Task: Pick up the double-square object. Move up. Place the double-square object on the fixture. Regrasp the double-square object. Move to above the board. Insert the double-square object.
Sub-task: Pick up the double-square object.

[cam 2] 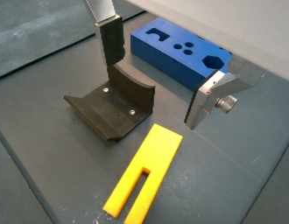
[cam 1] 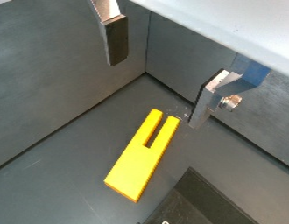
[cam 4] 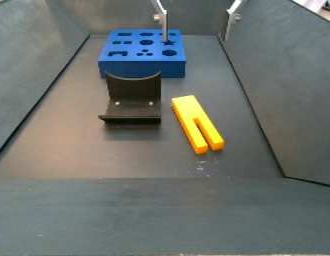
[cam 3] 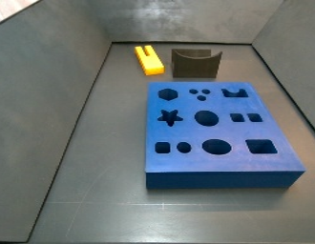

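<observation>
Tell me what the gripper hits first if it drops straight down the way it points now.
Probably the yellow block or the floor just beside it. In both wrist views the open gripper hangs above the block, touching nothing. The fixture sits off to one side. Depth is hard to judge.

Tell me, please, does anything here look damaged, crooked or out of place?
Nothing stands out. The double-square object lies flat on the floor beside the fixture, apart from it. The board looks intact. The end effector hangs open above them, holding nothing.
</observation>
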Robot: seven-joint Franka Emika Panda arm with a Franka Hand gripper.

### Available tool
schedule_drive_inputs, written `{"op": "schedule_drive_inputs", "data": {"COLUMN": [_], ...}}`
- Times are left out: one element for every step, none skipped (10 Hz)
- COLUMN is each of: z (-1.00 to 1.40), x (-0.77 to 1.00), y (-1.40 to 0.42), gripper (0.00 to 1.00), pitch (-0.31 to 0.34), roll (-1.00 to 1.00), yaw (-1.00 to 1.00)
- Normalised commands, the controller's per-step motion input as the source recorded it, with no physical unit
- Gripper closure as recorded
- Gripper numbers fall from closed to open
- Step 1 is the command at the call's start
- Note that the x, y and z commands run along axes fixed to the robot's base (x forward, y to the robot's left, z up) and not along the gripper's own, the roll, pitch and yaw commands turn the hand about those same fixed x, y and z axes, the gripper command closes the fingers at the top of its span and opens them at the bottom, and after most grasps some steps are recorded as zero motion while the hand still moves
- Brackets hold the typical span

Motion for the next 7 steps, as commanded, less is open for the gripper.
{"op": "schedule_drive_inputs", "data": {"z": [0.00,0.00,-0.03,0.00,-0.02,-0.35,-0.65], "x": [-0.02,0.00,0.00,0.00,-0.04,-0.24,-0.25], "y": [0.00,-0.06,-0.07,0.00,-0.03,-0.03,-0.20], "gripper": [0.00,0.00,0.00,0.00,0.00,0.00,0.00], "pitch": [0.000,0.000,-0.003,0.000,-0.036,-0.083,-0.066], "roll": [0.00,0.00,0.00,-0.01,0.00,0.02,0.10], "yaw": [0.00,0.00,0.00,0.00,0.05,0.00,0.00]}}
